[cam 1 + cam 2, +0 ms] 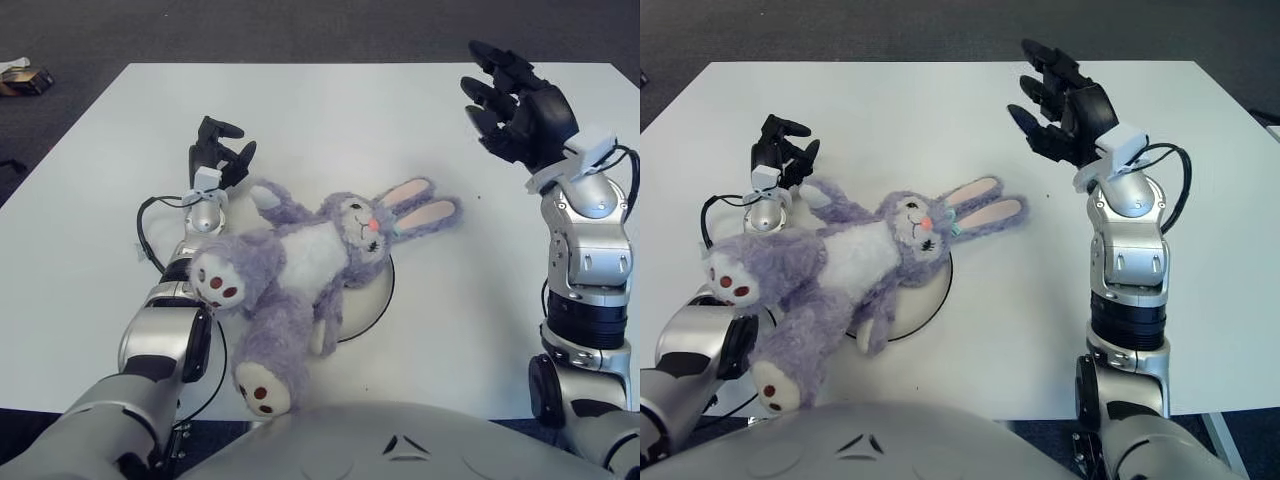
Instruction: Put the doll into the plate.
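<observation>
A purple plush rabbit doll (300, 265) lies on its back across a white plate (372, 300). Its head and belly cover most of the plate; its pink-lined ears (420, 205) and its legs reach past the rim onto the table. My right hand (515, 105) is raised at the right, well clear of the ears, fingers spread and holding nothing. My left hand (220, 155) shows just left of the doll's raised arm, fingers loosely apart and holding nothing.
The white table (330, 110) spreads out behind the doll, with dark carpet around it. A small box (25, 78) lies on the floor at the far left. A black cable (150, 225) loops by my left forearm.
</observation>
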Robot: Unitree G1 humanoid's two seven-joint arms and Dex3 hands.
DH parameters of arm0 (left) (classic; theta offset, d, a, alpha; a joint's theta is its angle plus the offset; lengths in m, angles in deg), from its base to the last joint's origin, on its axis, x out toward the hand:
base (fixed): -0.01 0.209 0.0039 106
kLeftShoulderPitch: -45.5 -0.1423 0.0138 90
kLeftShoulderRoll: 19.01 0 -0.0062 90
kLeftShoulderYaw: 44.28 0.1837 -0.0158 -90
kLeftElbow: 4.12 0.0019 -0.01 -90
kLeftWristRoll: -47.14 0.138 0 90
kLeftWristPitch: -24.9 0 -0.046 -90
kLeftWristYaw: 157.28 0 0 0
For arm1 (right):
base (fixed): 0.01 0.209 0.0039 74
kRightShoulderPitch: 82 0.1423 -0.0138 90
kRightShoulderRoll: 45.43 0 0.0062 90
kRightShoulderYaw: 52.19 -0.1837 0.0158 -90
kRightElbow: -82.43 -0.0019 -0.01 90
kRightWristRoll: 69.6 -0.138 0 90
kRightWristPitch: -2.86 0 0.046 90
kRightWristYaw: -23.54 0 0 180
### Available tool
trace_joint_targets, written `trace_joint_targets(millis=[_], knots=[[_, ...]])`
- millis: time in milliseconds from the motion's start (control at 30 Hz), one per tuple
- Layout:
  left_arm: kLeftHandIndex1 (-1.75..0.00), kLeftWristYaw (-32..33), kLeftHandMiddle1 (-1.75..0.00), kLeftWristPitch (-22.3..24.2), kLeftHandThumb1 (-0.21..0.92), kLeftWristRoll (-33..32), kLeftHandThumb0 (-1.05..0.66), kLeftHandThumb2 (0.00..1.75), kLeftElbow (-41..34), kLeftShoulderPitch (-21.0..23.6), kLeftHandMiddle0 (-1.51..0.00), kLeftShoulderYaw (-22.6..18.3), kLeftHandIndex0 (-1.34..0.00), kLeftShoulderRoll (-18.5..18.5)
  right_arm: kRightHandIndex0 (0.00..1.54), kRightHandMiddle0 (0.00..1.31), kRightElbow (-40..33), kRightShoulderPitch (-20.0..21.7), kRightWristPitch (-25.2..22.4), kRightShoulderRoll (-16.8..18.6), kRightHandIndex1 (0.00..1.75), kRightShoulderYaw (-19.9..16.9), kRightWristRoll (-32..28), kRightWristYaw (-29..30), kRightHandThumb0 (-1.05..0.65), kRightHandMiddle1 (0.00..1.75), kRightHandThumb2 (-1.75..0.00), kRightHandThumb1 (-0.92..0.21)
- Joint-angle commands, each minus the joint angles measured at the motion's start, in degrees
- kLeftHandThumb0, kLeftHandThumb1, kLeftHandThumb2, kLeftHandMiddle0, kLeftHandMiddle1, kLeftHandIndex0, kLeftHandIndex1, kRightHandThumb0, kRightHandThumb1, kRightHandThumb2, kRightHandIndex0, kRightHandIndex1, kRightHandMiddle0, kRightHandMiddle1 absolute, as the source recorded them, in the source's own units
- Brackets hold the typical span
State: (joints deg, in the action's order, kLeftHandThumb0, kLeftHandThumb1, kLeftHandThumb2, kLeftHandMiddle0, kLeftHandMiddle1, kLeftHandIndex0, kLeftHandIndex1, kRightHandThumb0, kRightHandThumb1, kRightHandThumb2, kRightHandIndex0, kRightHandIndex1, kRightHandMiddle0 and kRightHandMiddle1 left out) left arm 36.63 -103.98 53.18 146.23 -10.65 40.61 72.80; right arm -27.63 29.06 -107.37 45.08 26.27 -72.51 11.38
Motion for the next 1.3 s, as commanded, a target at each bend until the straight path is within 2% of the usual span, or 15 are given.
trace_joint_targets(millis=[0,100,200,333,467,600,767,1200,1233,1267], knots=[[-1.57,-1.3,-1.75,-1.2,0.92,-0.6,-0.35,0.36,3.9,-5.2,-0.68,-0.4,-0.36,1.3,0.39,0.28,3.4,-1.3,3.5,2.3,0.02,-1.2,-0.5,3.1,-0.62,0.01,-0.49,-0.92],[-1.59,-3.6,-1.75,-1.8,0.92,-2.3,-0.35,0.38,4.3,-5.0,-0.65,-1.4,-0.34,1.2,0.41,0.28,8.0,-1.5,8.5,4.2,0.03,-1.9,-0.1,6.0,-0.62,0.01,-0.5,-0.92],[-1.61,-6.1,-1.75,-2.2,0.92,-3.9,-0.35,0.39,4.5,-4.9,-0.62,-2.2,-0.32,1.3,0.43,0.28,10.6,-1.6,11.8,4.4,0.03,-1.8,0.3,7.2,-0.63,0.01,-0.51,-0.92],[-1.62,-12.1,-1.75,-3.5,0.92,-7.3,-0.35,0.4,4.5,-5.0,-0.6,-3.9,-0.31,1.7,0.47,0.28,11.8,-1.7,13.9,5.6,0.04,-1.8,1.0,10.5,-0.62,0.01,-0.53,-0.92],[-1.62,-20.1,-1.75,-4.4,0.92,-12.2,-0.35,0.41,4.2,-5.0,-0.59,-6.3,-0.31,2.6,0.59,0.3,12.3,-2.0,14.7,7.4,0.09,-2.3,0.8,14.0,-0.57,0.02,-0.53,-0.92],[-1.62,-24.2,-1.75,-4.8,0.92,-14.5,-0.35,0.41,4.3,-4.8,-0.59,-7.6,-0.3,2.9,0.65,0.32,12.8,-2.6,15.8,8.0,0.12,-2.6,0.2,15.1,-0.54,0.03,-0.53,-0.92],[-1.64,-26.0,-1.75,-5.6,0.92,-15.2,-0.34,0.42,3.9,-5.0,-0.6,-7.9,-0.29,3.4,0.68,0.39,14.8,-4.0,18.9,8.4,0.12,-3.0,-0.4,15.3,-0.53,0.07,-0.52,-0.92],[-1.65,-26.9,-1.75,-8.8,0.92,-14.3,-0.34,0.43,1.9,-5.9,-0.6,-7.1,-0.28,5.1,0.71,0.43,23.2,-5.5,26.9,9.1,0.12,-2.3,0.7,17.1,-0.51,0.09,-0.52,-0.92],[-1.65,-27.4,-1.75,-9.2,0.92,-14.4,-0.34,0.43,1.8,-6.0,-0.6,-7.1,-0.28,5.3,0.72,0.44,24.8,-5.6,28.2,9.2,0.15,-2.4,0.5,17.1,-0.5,0.23,-0.51,-0.92],[-1.66,-27.8,-1.75,-9.4,0.92,-14.5,-0.34,0.44,1.7,-6.0,-0.58,-7.0,-0.27,5.5,0.71,0.38,25.9,-5.7,29.2,9.3,0.26,-2.4,0.5,17.1,-0.44,0.75,-0.49,-0.92]])
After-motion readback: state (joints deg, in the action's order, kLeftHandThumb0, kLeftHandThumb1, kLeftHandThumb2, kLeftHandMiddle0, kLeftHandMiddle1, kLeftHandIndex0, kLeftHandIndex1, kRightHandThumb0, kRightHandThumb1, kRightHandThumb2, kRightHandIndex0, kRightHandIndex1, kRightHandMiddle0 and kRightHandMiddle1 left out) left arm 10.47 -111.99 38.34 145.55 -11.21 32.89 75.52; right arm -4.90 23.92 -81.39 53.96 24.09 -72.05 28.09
